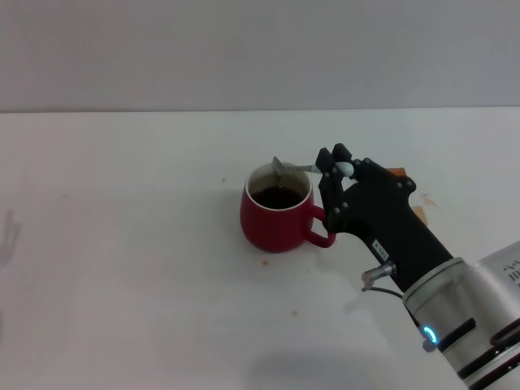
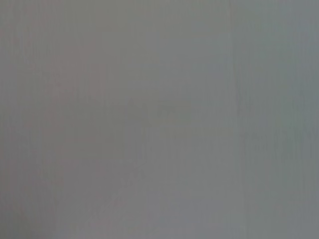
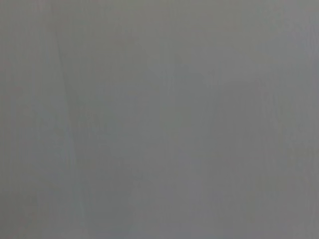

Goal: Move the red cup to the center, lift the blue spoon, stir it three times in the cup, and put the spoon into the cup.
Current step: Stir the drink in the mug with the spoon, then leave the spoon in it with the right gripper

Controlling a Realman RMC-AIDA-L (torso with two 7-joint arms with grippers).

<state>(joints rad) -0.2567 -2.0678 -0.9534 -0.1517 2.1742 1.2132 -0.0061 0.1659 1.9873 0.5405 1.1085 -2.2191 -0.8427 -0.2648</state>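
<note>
Red cup [image 1: 276, 219]: stands upright on the white table [image 1: 122, 268], near the middle of the head view, its loop handle turned toward the robot's right. Dark liquid fills the white inside.

Blue spoon [image 1: 305, 168]: held in the air over the cup's mouth by the right gripper. The grey metal bowl shows just above the rim on the far side, and the pale end of the handle sits at the fingertips of the right gripper. The middle of the shaft is thin and hard to follow.

Right gripper [image 1: 340, 166]: black, reaching in from the lower right, just beside the cup on its handle side. Its fingers are pinched onto the pale end of the spoon handle, with only a sliver of gap between them.

Right arm: silver casing with a blue light, cut off by the lower right corner.

Orange-brown block [image 1: 398, 172]: only a small corner peeks out behind the gripper; the rest is hidden.

Left arm: outside the head view.

Wrist views: both show only a flat grey field, with nothing to make out.
</note>
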